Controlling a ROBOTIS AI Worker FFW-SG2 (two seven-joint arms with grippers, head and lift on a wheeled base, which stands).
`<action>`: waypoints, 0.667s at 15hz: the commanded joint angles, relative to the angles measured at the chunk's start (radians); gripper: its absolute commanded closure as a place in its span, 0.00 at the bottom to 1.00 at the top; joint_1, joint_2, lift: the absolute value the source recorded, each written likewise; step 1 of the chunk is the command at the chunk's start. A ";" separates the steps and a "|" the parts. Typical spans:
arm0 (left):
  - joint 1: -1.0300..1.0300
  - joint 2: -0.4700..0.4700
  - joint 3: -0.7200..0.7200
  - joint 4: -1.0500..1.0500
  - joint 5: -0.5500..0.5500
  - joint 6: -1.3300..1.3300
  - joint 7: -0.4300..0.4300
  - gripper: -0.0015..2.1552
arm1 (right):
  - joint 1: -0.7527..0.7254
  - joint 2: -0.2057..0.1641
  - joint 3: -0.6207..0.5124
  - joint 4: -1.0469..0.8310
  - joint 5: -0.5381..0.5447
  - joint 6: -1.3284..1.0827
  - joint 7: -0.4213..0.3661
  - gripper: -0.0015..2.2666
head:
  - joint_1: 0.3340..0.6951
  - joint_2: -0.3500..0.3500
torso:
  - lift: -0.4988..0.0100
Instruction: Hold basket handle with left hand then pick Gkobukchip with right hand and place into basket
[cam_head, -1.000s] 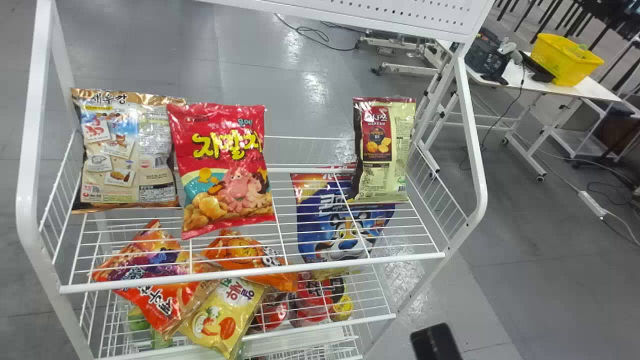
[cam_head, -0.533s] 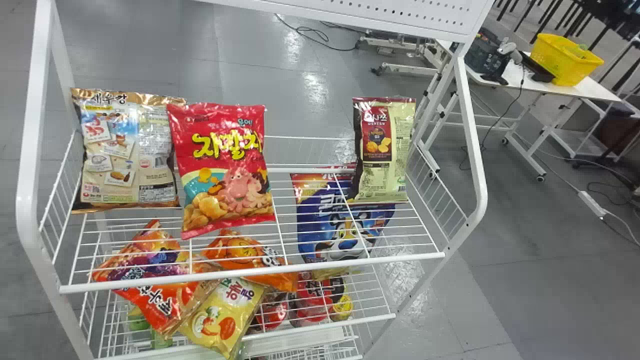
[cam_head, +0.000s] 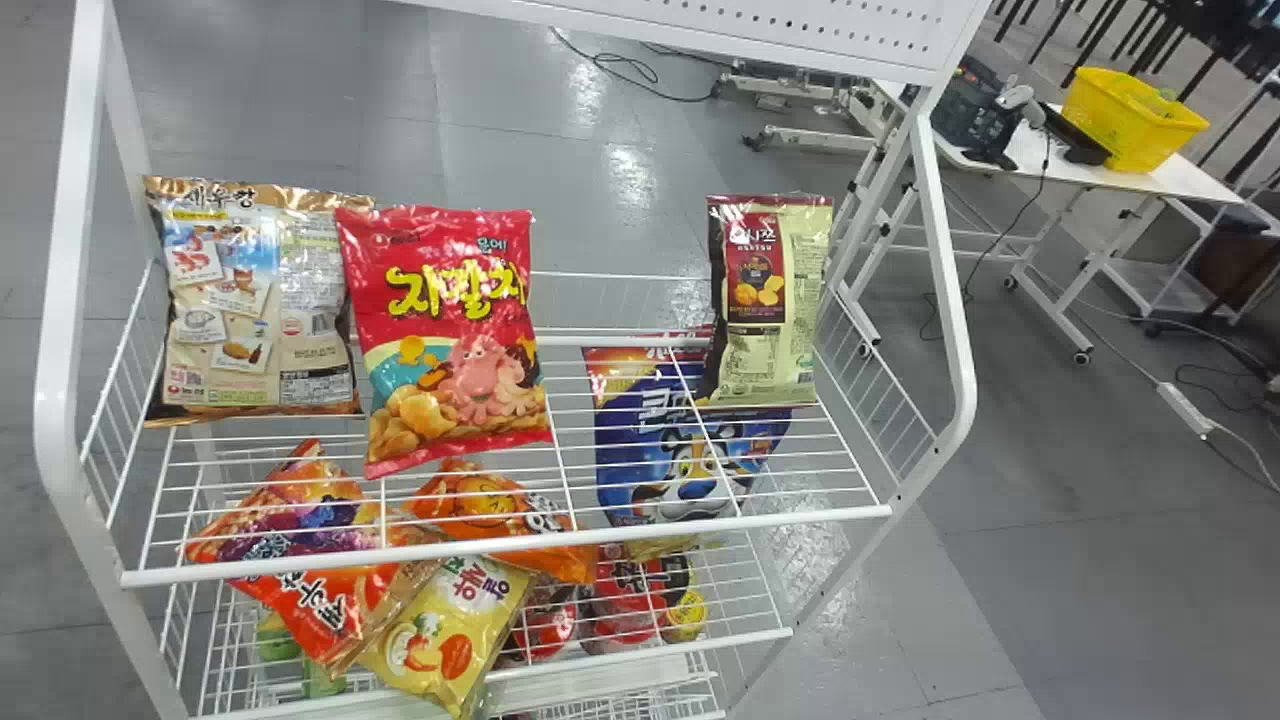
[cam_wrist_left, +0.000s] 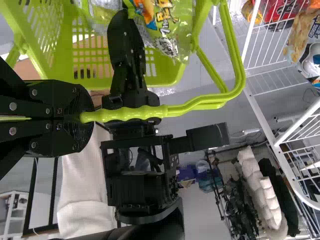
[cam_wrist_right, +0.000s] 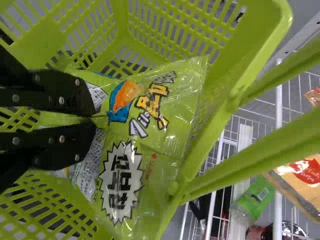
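In the left wrist view my left gripper (cam_wrist_left: 88, 118) is shut on the ribbed grip of the green basket's handle (cam_wrist_left: 125, 114). The green basket (cam_wrist_left: 95, 75) hangs beside the rack, and the right arm's black gripper reaches in at its opening. My right gripper (cam_wrist_right: 100, 118) is shut on an edge of the green Gkobukchip bag (cam_wrist_right: 160, 140). That bag is within the basket's opening, close to the wall nearest the rack; whether it touches the basket's floor I cannot tell. The basket's slotted wall (cam_wrist_right: 175, 30) rises around it.
A white wire rack (cam_head: 505, 548) stands ahead. On its top shelf are a red snack bag (cam_head: 455, 340), a beige one (cam_head: 250, 310) and a pale green one (cam_head: 770, 300); more bags lie below. A yellow basket (cam_head: 1130, 120) sits on a table at the back right.
A black part of an arm, seen at the head view's bottom edge a second ago, has dropped out of that view. The rack and its bags have stayed where they were.
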 joint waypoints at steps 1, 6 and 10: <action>-0.004 -0.003 0.007 0.005 0.000 0.001 0.000 0.97 | 0.026 0.000 -0.104 -0.129 -0.056 0.131 0.015 0.02 | 1.00 0.00 | 0.92; -0.004 -0.003 0.007 0.002 -0.002 0.001 0.009 0.97 | 0.040 0.023 -0.345 -0.318 -0.223 0.194 0.046 0.03 | 1.00 0.00 | 0.92; -0.004 -0.003 0.007 0.006 -0.003 0.001 0.009 0.97 | 0.040 0.064 -0.470 -0.350 -0.235 0.180 0.130 0.03 | 1.00 0.00 | 0.92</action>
